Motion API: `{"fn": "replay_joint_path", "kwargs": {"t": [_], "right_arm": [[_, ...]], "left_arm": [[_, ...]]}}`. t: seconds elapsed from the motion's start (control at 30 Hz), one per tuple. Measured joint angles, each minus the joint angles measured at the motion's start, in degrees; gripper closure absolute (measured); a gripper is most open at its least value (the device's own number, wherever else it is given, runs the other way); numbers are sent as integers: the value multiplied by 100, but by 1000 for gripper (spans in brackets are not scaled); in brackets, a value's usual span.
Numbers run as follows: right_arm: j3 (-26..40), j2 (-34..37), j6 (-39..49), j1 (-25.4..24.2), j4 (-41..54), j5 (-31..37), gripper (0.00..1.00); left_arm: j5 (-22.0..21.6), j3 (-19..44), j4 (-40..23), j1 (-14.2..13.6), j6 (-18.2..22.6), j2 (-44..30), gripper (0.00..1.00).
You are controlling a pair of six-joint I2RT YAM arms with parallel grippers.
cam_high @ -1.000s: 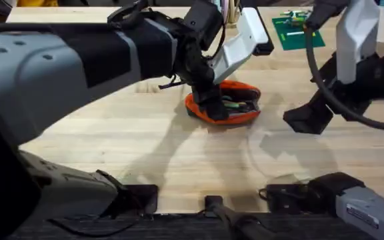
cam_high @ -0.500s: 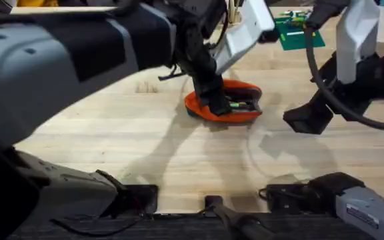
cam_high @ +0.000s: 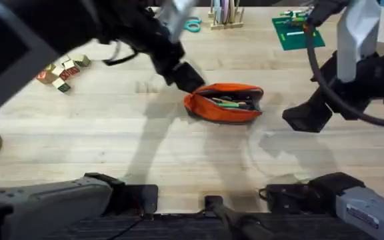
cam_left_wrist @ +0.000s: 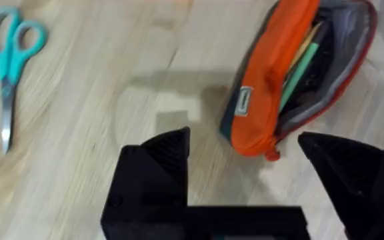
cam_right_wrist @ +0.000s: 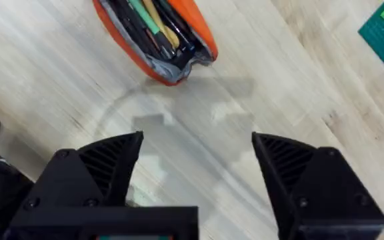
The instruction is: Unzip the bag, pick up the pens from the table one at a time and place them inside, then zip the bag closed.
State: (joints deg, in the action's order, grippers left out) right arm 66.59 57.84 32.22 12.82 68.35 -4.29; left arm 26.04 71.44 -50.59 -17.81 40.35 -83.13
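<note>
Looking down from overhead, the bag (cam_high: 224, 104) lies near the middle of the worktop (cam_high: 112, 143), its zipper undone and its mouth gaping upward, so the pens (cam_high: 230, 103) resting inside show as a green and a yellowish streak. The left gripper (cam_high: 187, 75) hangs just off the bag's ten-o'clock end, apart from the fabric, with the dark arm running away toward ten o'clock; its fingers look parted. The right gripper (cam_high: 305, 119) waits at the bag's three o'clock, clear of it. Wooden blocks (cam_high: 60, 72) sit far out at nine o'clock, a pair of scissors (cam_high: 191, 25) and a rack of sticks (cam_high: 223, 13) near twelve, and a green board (cam_high: 297, 30) at one o'clock. No loose pen is visible on the bare wood, so by my reading the loading is done and zipping is what remains.

From the left wrist, the left gripper (cam_left_wrist: 249, 157) is open and empty, the bag (cam_left_wrist: 272, 87) lying just past its fingers with a green pen (cam_left_wrist: 297, 73) inside. Teal scissors (cam_left_wrist: 9, 67) lie well apart. That spread stance suits reaching for the zipper pull, though I cannot pick out the pull itself.

From the right wrist, the right gripper (cam_right_wrist: 199, 150) is likewise open and holding nothing, the bag (cam_right_wrist: 155, 33) near but untouched, its grey lining and pens (cam_right_wrist: 145, 23) exposed. It seems placed to steady the bag's far end.
</note>
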Motion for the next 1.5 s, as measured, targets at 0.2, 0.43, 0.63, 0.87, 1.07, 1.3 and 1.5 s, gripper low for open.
{"fn": "replay_joint_path", "kwargs": {"t": [0.2, 0.43, 0.63, 0.87, 1.07, 1.3, 1.5], "right_arm": [[0, 0, -1079, 0, -216, -190, 4], [0, 0, -2388, 2, -1051, -1245, 4], [0, 0, -3617, 205, -1749, -1570, 4], [0, 4, -4240, 1209, -2242, -1236, 4], [0, 51, -4932, 2178, -2402, -586, 4], [0, 647, -5896, 3127, -2798, -158, 4], [0, 1298, -6713, 3652, -2913, 7, 3]], "left_arm": [[246, 0, -209, 1038, -1, 181, 9], [282, 0, -238, 1212, 1, 181, 9], [227, 0, -135, 1212, 42, 181, 9], [164, 0, -745, 1397, 1139, 181, 8], [332, 0, -1553, 1953, 2624, 181, 8], [587, 2, -1987, 2553, 4046, 181, 8], [736, 2, -2226, 2842, 4946, 181, 8]]}}
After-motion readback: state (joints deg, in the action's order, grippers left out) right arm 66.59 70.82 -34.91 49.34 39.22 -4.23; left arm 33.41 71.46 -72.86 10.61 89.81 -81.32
